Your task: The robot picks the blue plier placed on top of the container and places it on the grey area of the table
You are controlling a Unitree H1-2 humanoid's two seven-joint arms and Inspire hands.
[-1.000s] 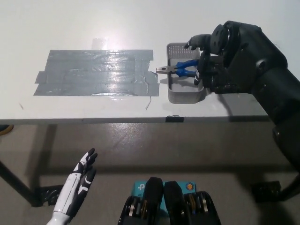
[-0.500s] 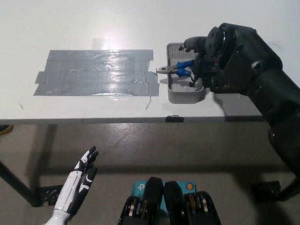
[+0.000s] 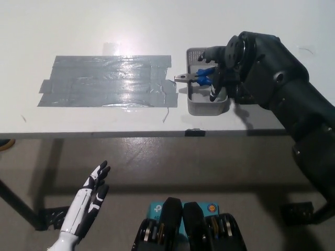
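Right robot hand (image 3: 226, 70), black, is over the right half of the container (image 3: 207, 107), fingers open, reaching down beside the plier's handles; they do not clamp it. One blue plier (image 3: 194, 78): blue handles, grey metal jaws, lying across the container's top with the jaw end poking out past its left rim toward the grey area. Handles mostly hidden under the hand. One container, grey, small rectangular tray, sitting near the table's front edge, right of centre. One grey area (image 3: 107, 81), a patch of overlapping tape strips, just beside the container's left side, running toward the table's left edge. One table (image 3: 78, 21), white. Left robot hand (image 3: 89, 196), white, hangs below the table's front edge at lower left, fingers spread, holding nothing.
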